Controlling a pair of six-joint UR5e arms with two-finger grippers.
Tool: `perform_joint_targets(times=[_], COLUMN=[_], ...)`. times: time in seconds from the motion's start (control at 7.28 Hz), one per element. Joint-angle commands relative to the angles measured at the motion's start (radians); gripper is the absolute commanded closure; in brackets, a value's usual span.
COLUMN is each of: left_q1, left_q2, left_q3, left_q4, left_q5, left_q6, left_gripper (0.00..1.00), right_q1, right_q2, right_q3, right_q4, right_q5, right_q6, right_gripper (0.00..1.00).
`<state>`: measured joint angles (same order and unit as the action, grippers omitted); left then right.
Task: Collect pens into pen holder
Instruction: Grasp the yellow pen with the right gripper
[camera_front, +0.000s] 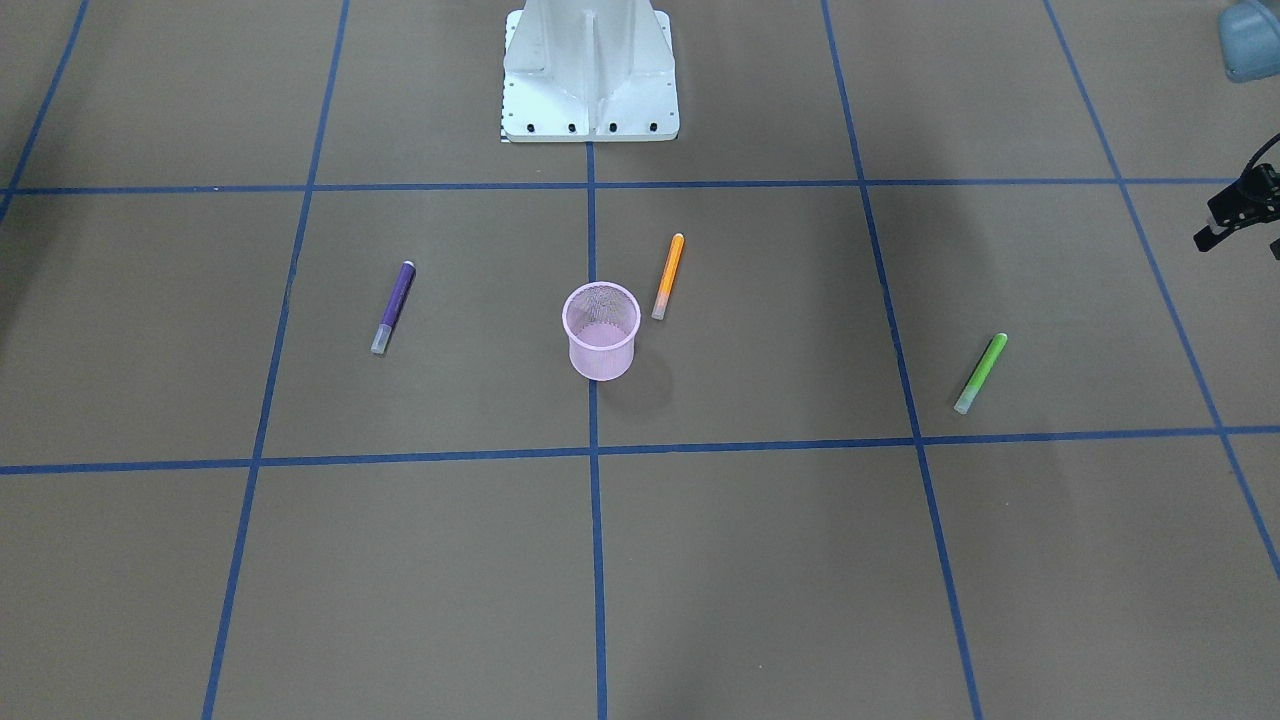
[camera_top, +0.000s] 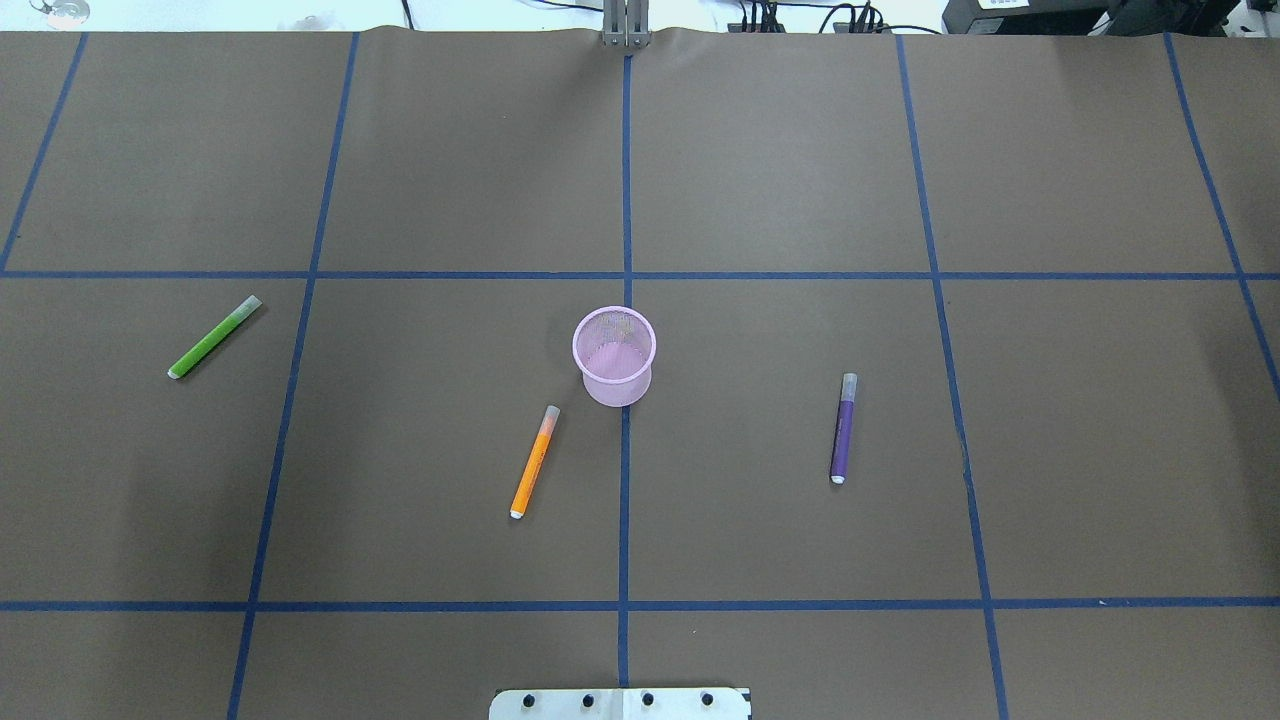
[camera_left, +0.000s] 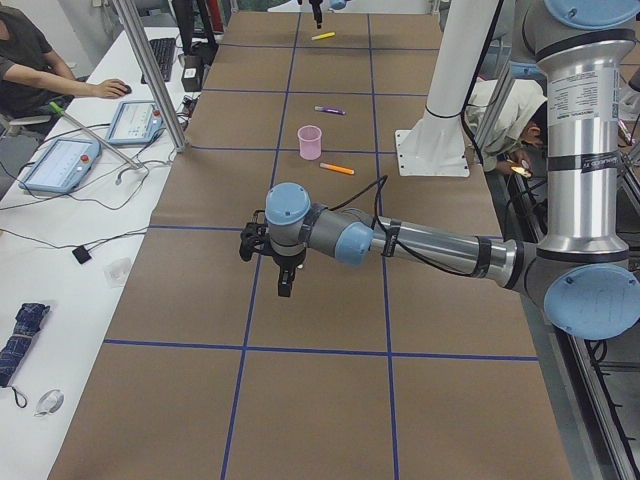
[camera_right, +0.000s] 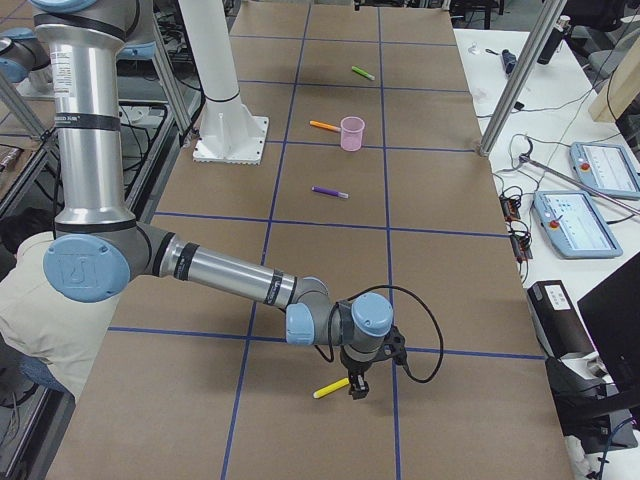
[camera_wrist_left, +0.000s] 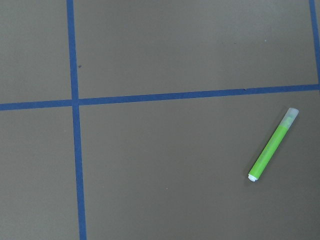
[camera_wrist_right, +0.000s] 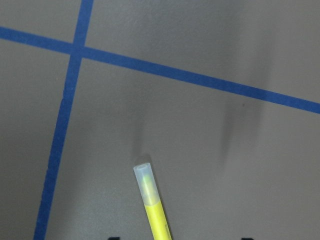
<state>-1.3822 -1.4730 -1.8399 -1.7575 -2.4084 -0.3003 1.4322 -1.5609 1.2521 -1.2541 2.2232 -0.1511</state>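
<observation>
The pink mesh pen holder (camera_top: 614, 350) stands upright mid-table. Beside it lies an orange pen (camera_top: 535, 461), with a purple pen (camera_top: 843, 428) further right and a green pen (camera_top: 214, 337) far left. A yellow pen (camera_wrist_right: 152, 205) lies at the table's right end, seen also in the right side view (camera_right: 332, 387). My right gripper (camera_right: 355, 388) hangs low over its body end; two dark fingertip slivers at the wrist view's bottom edge stand wide apart, so it is open. My left gripper (camera_front: 1232, 222) hovers off the table's left part, with the green pen (camera_wrist_left: 273, 145) below it; its jaws are unclear.
The white robot base (camera_front: 590, 75) stands at the table's robot side. Blue tape lines (camera_top: 625, 450) grid the brown table cover. A side bench with teach pendants (camera_left: 60, 165) and a seated person (camera_left: 25, 60) runs along the far edge. Metal posts (camera_right: 510, 80) stand there too.
</observation>
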Motion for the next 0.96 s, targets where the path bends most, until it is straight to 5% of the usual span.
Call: perform_joint_targets(times=[0.0, 0.82], left_q1=[0.0, 0.0], left_q2=[-0.001, -0.003], left_q3=[-0.001, -0.001], left_q4=[0.0, 0.0], left_q5=[-0.001, 0.0], left_q6=[0.001, 0.006], left_gripper=[0.0, 0.0], right_q1=[-0.032, -0.069], right_q2=[0.001, 0.05], right_q3=[-0.016, -0.103], right_q4=[-0.002, -0.007], right_q5=[0.0, -0.002], right_q6=[-0.017, -0.117], right_gripper=[0.28, 0.35])
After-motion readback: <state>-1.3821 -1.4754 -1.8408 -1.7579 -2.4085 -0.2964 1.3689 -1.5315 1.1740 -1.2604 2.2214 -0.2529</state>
